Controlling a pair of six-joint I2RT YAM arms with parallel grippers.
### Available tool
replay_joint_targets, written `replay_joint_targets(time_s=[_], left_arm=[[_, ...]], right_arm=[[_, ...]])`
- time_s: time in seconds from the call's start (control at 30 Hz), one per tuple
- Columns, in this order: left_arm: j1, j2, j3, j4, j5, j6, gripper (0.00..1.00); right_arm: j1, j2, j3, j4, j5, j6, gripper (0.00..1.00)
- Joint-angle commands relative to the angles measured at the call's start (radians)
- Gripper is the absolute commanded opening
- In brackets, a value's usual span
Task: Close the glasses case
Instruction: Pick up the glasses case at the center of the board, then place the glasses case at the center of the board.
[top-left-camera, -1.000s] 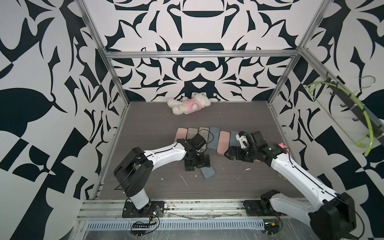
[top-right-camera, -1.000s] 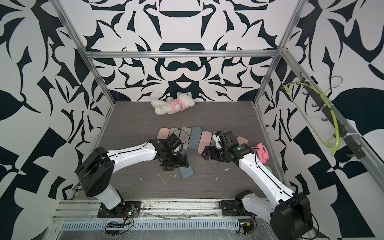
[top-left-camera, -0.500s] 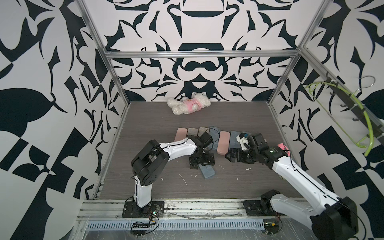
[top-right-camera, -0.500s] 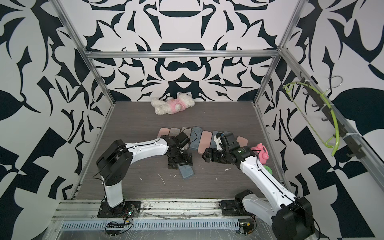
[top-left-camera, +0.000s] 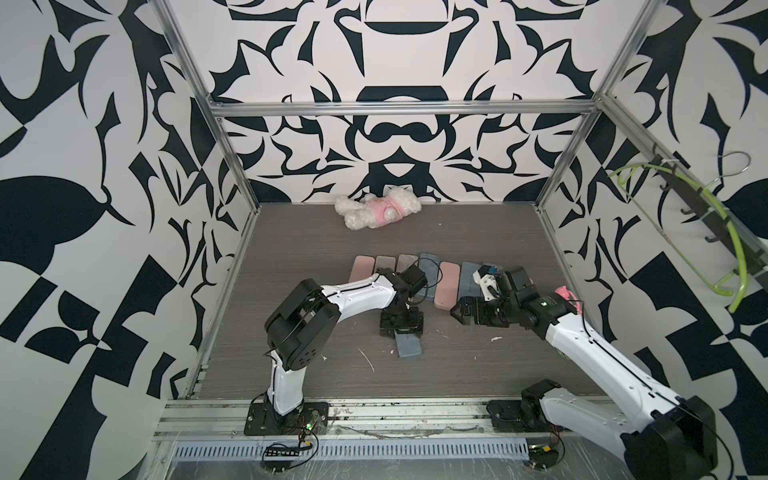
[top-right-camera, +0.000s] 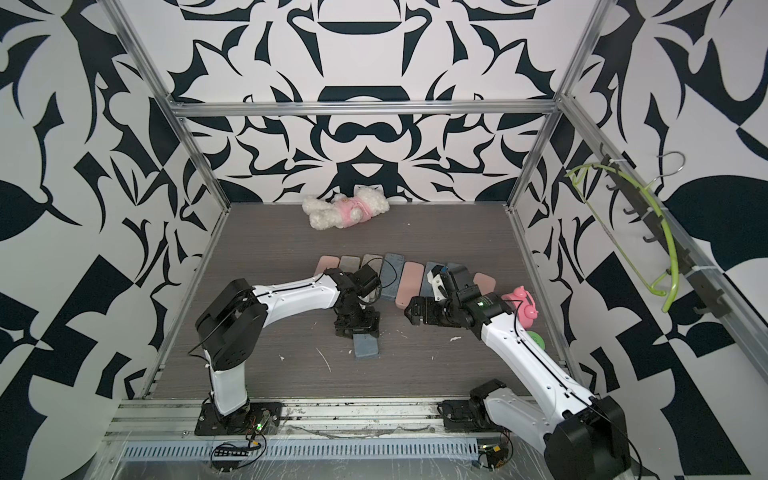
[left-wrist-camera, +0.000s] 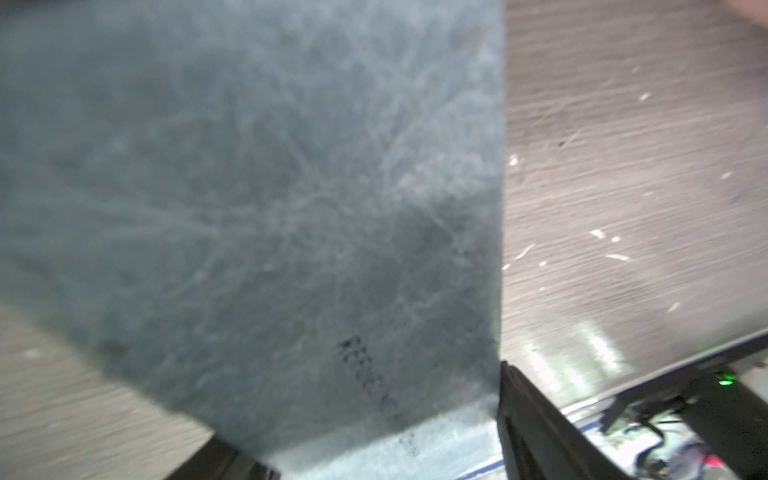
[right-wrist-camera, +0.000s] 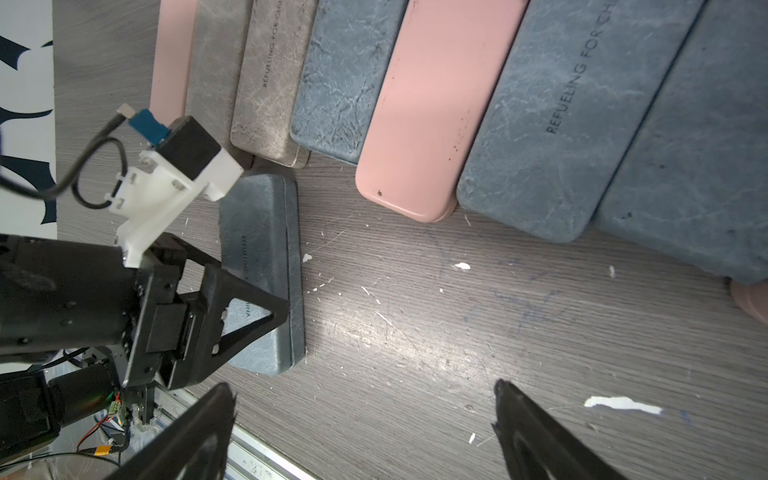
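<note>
Blue glasses case (top-left-camera: 409, 350) lies flat — left jaws straddle it

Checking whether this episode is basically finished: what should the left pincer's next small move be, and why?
Probably keep the left pincer on the glasses case and carry it to the left end of the row. In the right wrist view the case lies flat with no gap visible along its seam, so it looks shut. The jaws straddle its sides; they touch it.

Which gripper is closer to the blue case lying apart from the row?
Left. The left gripper sits directly over the blue case; the right gripper hovers beside it, apart.
</note>
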Motion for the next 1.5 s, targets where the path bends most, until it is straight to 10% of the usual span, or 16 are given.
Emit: replay_joint_targets(time_s=[0.0, 0.53, 0.9, 1.47], left_arm=[[-0.001, -0.036, 0.019, -0.116, -0.064, 0.078, 0.76], [0.065, -0.303, -0.08, -0.169, -0.147, 0.157, 0.74], [0.34, -0.438, -0.06, -0.252, -0.133, 0.319, 0.73], [0.601, -0.133, 0.17, -0.229, -0.318, 0.681, 0.72]], right_arm=[[-0.003, -0.007, 0.02, -0.006, 0.007, -0.015, 0.99], [-0.003, 0.065, 0.08, -0.004, 0.011, -0.014, 0.99], [-0.003, 0.085, 0.098, -0.005, 0.013, -0.013, 0.99], [-0.01, 0.083, 0.114, -0.055, 0.053, -0.027, 0.99]])
